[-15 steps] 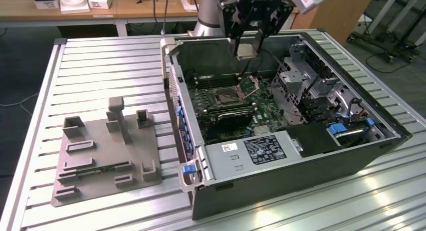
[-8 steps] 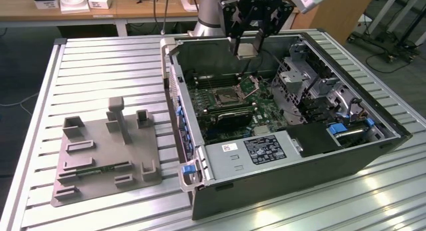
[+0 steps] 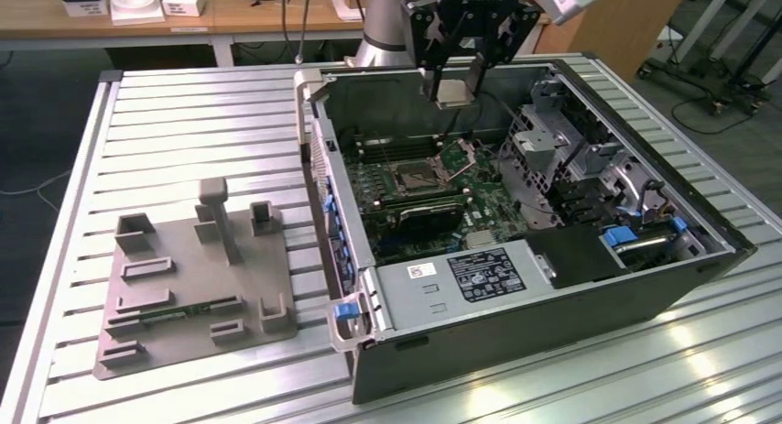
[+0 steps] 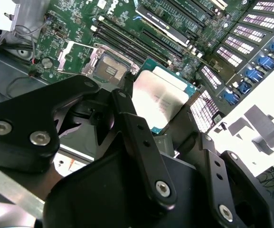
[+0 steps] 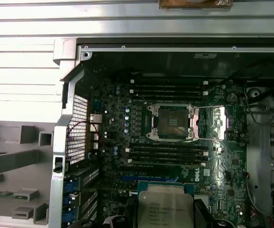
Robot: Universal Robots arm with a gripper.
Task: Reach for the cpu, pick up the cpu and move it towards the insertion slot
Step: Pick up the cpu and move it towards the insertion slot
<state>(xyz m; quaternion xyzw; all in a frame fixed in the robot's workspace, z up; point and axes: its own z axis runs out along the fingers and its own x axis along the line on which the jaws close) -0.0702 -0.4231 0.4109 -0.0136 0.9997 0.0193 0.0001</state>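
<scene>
The fingers (image 4: 127, 107) clamp the cpu (image 4: 163, 97) by its edges, holding it in the air above the open computer case (image 3: 684, 204). A tilt or slip could drop it onto the board short of the insertion slot (image 5: 171, 121).

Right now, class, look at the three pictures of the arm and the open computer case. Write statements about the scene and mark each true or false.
1. The gripper holds the cpu. True.
2. The cpu sits in the insertion slot. False: it is held in the air above the case; the slot is empty.
3. The slot's hinged plate is open. True.
4. The grey tray lies inside the case. False: it lies on the table beside it.
</scene>
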